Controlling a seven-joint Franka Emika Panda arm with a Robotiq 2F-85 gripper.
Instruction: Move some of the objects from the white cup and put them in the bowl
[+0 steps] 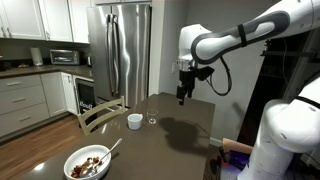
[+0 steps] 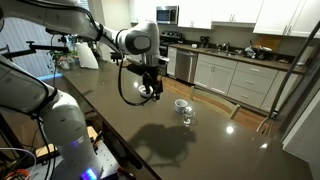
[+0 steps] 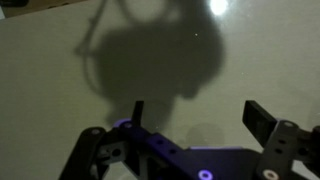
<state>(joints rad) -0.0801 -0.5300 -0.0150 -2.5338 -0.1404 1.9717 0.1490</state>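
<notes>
Dark fingers (image 3: 262, 122) spread empty above the glossy tabletop (image 3: 60, 60), near the round white cup (image 1: 135, 121).

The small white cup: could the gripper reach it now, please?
Probably yes: the open gripper hangs above the dark table; nothing covers the small white cup, though a tiny clear glass stands beside it.
</notes>
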